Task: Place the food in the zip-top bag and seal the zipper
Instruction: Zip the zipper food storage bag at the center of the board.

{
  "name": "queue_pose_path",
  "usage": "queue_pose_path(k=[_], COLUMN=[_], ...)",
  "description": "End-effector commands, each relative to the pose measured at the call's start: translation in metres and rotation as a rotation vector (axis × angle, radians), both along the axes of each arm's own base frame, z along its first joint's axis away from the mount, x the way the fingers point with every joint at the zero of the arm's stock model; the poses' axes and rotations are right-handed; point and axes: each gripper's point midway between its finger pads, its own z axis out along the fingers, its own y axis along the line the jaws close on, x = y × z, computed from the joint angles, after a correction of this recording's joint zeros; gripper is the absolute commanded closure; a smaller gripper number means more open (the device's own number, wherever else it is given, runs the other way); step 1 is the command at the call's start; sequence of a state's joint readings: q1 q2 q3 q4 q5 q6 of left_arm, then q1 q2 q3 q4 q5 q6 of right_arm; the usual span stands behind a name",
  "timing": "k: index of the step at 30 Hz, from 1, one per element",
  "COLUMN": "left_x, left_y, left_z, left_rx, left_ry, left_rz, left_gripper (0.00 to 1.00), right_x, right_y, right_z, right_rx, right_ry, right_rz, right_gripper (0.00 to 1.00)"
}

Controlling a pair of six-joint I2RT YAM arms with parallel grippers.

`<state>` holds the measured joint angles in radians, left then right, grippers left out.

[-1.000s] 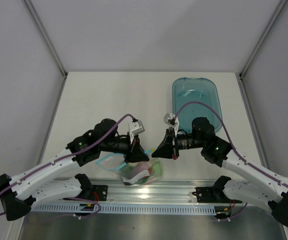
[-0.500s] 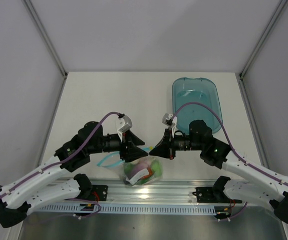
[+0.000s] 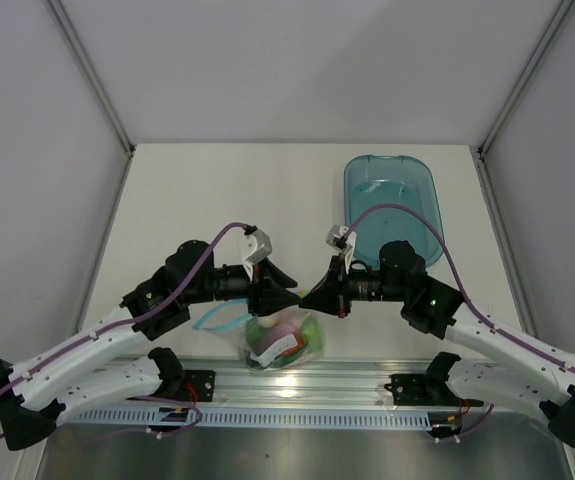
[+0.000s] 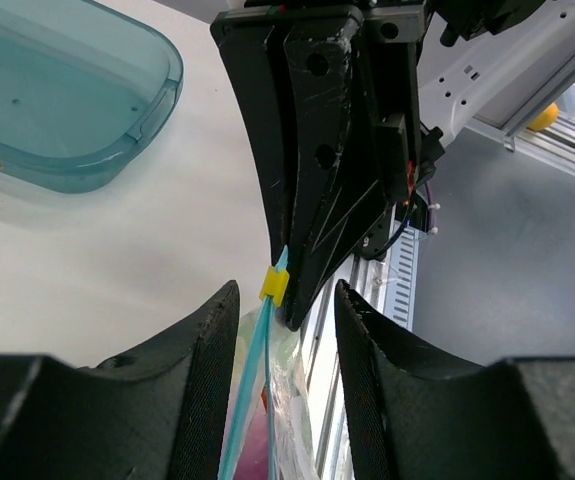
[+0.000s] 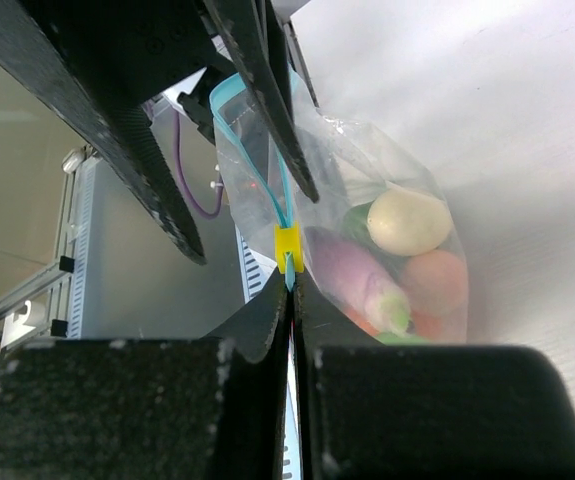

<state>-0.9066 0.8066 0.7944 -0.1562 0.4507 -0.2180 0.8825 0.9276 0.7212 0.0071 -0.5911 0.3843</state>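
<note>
Pinching the zipper (image 5: 287,245) with clenched right gripper (image 5: 289,292), straddling it with released left gripper (image 4: 285,335); partly hiding zip-top bag (image 3: 289,342) mouth from above.

- The zip-top bag (image 3: 285,340) is seen at the near edge of the table (image 3: 217,200), clear and crinkly, bulging with its load.
- The food is all found inside the bag: a purple eggplant (image 5: 352,275) is lying slantwise, with a white-pink round piece (image 5: 407,222) above it, an orange piece (image 5: 437,282) beside it and a green piece (image 5: 359,222) tucked behind.
- The zipper (image 5: 279,190), a thin light blue strip, is pinched at one end by the closed tips of the right gripper (image 5: 289,285).
- A small yellow slider (image 5: 287,243) is carried on the strip, just past those tips.
- Beyond the slider, the two tracks are seen parted in a loop.
</note>
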Motion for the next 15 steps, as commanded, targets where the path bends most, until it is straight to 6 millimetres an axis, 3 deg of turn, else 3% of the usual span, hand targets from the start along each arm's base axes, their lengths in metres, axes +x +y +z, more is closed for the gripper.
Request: queue_pose_path(k=[1,7,13,15], left_x=[0.0018,0.0053,0.005,0.0048], left_y=[-0.0052,-0.0078,-0.0103,-0.0103], left_z=[0.0072,0.0005,0.0003,-0.0007], left_rx=[-0.016,0.001,-0.003,-0.002], left_ry=[-0.055,-0.046,-0.036,-0.03], left_rz=[-0.033,-0.03,-0.045,-0.048], left_gripper=[0.55,0.55,0.69,0.78], right_x=[-0.004,-0.0062,-0.0069,-0.0067], right_y=[-0.0001,-0.0017,-0.002,-0.002], right_z=[0.0186,0.0201,0.0195,0.0196], right_rx=[0.046,0.049,0.045,0.045], right_ry=[-0.031,-0.034,-0.033,-0.032], right_rz=[0.009,0.017,0.02,0.018], right_gripper=[1.0,1.0,1.0,1.0])
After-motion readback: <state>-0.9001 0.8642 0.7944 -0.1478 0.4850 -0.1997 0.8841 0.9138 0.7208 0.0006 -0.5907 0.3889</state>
